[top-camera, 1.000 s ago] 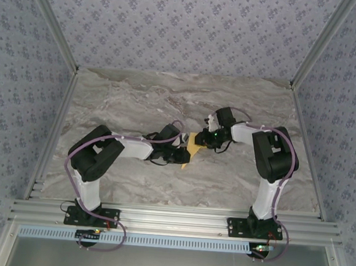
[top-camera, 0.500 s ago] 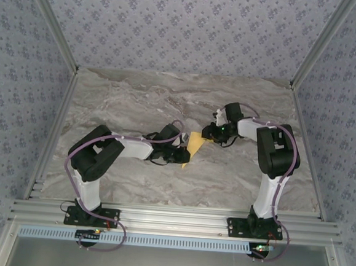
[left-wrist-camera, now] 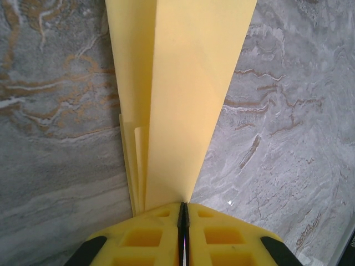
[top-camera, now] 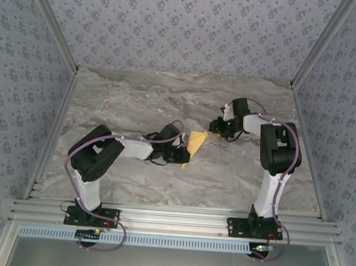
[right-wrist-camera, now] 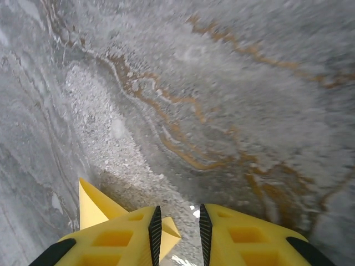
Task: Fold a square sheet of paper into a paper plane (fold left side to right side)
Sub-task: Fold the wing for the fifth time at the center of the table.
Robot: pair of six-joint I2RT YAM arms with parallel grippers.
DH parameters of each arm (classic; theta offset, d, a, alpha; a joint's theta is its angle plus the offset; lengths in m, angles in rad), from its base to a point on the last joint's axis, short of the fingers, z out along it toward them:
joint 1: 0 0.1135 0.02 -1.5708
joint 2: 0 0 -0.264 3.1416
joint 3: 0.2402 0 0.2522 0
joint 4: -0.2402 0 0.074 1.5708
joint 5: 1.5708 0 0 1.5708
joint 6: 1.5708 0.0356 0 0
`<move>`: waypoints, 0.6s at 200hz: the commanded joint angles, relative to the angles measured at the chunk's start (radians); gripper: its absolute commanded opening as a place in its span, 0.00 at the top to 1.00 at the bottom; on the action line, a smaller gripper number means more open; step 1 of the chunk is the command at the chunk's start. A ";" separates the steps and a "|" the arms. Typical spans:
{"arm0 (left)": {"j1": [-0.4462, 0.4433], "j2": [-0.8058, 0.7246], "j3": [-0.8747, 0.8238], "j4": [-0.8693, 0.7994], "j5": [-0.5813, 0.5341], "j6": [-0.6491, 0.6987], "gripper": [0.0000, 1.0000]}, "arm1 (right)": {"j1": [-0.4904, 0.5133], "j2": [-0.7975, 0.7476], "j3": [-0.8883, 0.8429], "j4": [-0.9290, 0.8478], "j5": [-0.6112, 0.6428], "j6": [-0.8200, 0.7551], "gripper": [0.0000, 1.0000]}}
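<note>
The sheet of paper (left-wrist-camera: 183,100) is thin, matt, smooth, sharply creased; the table (top-camera: 137,99) looks like smooth veined grey stone; the left gripper (left-wrist-camera: 183,213) has matt yellow plastic fingers (left-wrist-camera: 144,238).

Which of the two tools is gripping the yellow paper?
The left tool, closed on the folded paper; the right tool stands slightly open, with nothing between its jaws.

No writing, label, brand, number or sign can be read anywhere. The yellow sheet of paper (left-wrist-camera: 183,100) is plain and unmarked. The table (top-camera: 137,99) carries only grey and brown marble veining, and the walls (top-camera: 186,29) at the far side, left and right bear only a repeated small flower print.
</note>
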 commanded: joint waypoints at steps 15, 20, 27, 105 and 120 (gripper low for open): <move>-0.006 0.016 -0.031 -0.133 -0.003 0.004 0.89 | 0.022 -0.133 -0.074 0.022 -0.002 -0.014 0.69; -0.007 0.016 -0.031 -0.133 -0.003 0.004 0.89 | 0.027 -0.142 -0.084 0.026 -0.007 -0.011 0.69; -0.006 0.016 -0.032 -0.133 -0.003 0.004 0.89 | 0.031 -0.152 -0.097 0.034 -0.018 -0.006 0.68; -0.006 0.013 -0.032 -0.136 -0.003 0.004 0.89 | 0.122 -0.138 -0.139 0.088 -0.052 0.034 0.67; -0.006 0.011 -0.032 -0.136 -0.005 0.006 0.89 | 0.123 -0.131 -0.140 0.092 -0.048 0.032 0.66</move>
